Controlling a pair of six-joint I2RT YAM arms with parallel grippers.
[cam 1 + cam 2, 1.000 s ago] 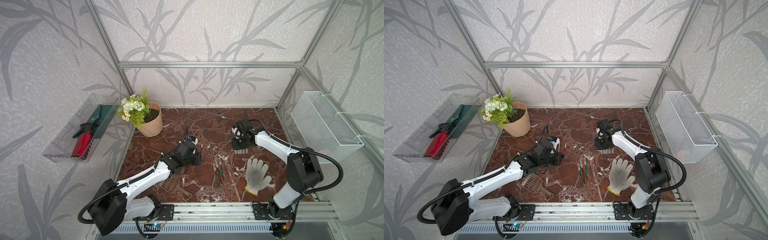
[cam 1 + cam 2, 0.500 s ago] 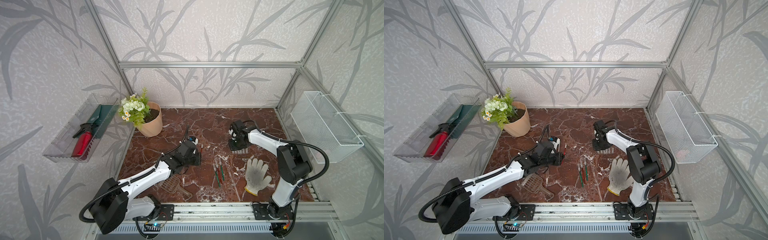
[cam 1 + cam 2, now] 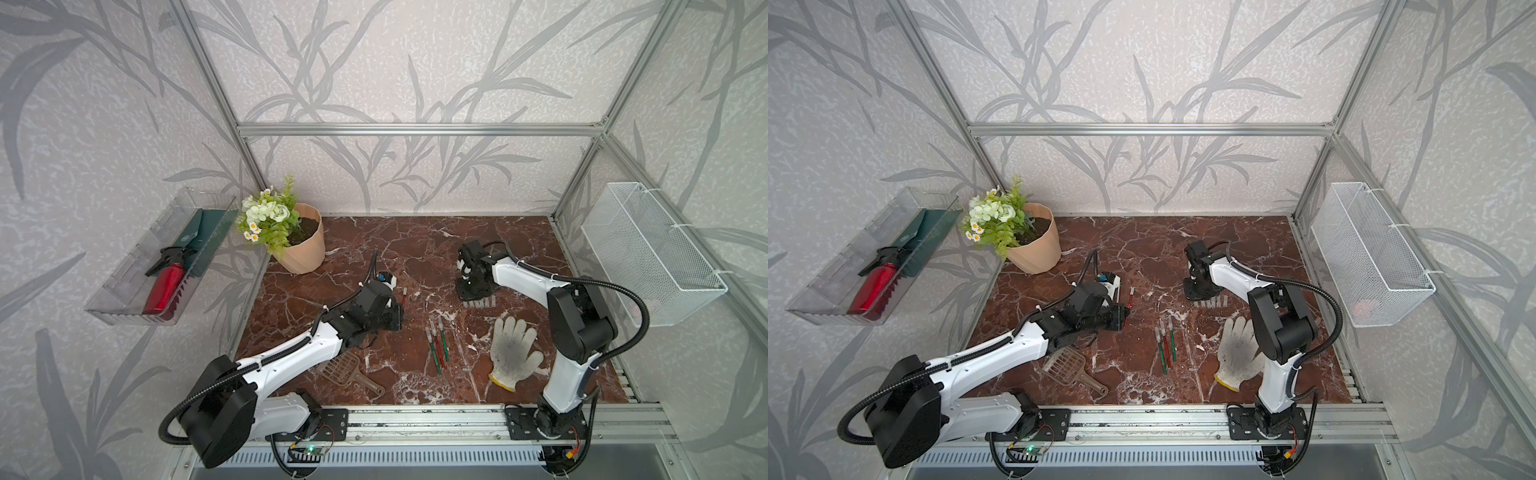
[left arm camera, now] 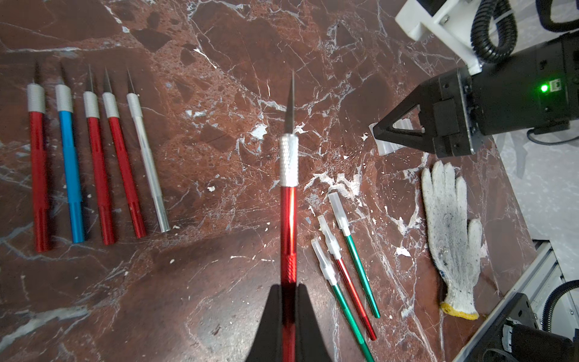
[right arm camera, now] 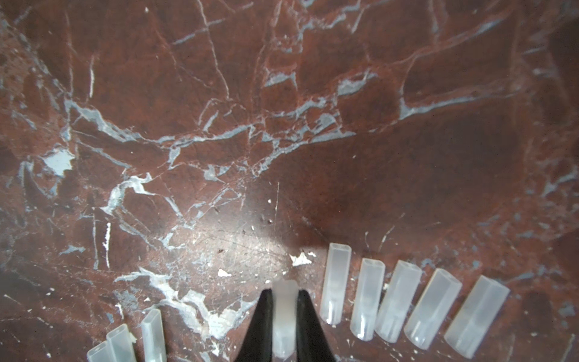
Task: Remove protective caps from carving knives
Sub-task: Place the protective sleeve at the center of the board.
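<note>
Slippage is to be feared first: the left tool (image 4: 288, 286) is closed on the tail end of a red knife (image 4: 288, 219), so that nearly the whole handle and the bare blade (image 4: 291, 103) are carried out ahead of the jaws — a long lever on a smooth, round shaft. Were the tip to be pressed against the desk (image 4: 219, 47) when the knife is laid down, the handle could be turned or pushed back in the grip, and the point could be chipped. A row of five bare knives (image 4: 99, 175) lies to one side of it; if the held one is dropped onto that row rather than beside it, the row would likely be scattered. The right tool (image 5: 284, 293) is clamped on one cap (image 5: 284, 313), low over the desk, at the left end of a row of loose caps (image 5: 336, 282). The gap to the next cap looks narrow — when the jaws are opened, the nearest caps could be nudged, and a light tube let go from any height could be expected to bounce or roll. Three capped knives (image 4: 362, 275) lie near the glove (image 4: 451, 225), not far from either tool, where they could be swept aside by a careless pass.
</note>
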